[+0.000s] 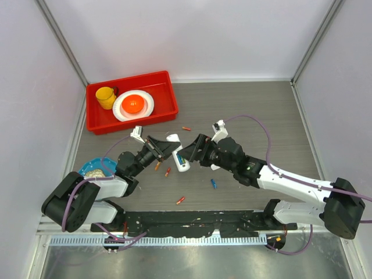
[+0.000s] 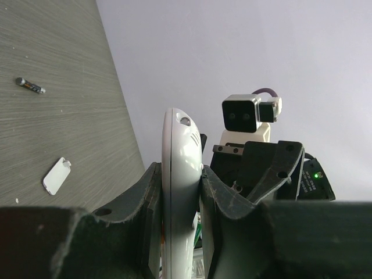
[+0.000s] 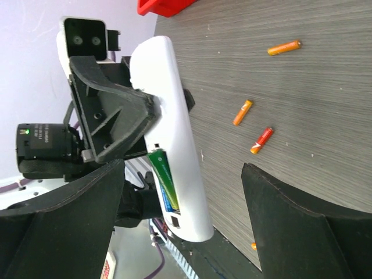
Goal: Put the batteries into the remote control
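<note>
Above the middle of the counter [image 1: 256, 116], the left tool [image 2: 180, 195] is clamped on the white remote control [image 3: 174, 133], with a green and a blue battery [image 3: 162, 174] in its slot. Facing it, the right tool [image 1: 190, 152] stands with jaws wide apart, and loose batteries [image 3: 263, 140] lie on the counter below.

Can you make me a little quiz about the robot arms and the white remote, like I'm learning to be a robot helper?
1. True or false: the left claw is shut on the remote.
2. What colour is one of the batteries sitting in the remote's open back? A pink, B green, C white.
3. Fill the gap: the yellow cup stands in the red ____.
Key: 1 true. 2 B. 3 tray.
</note>
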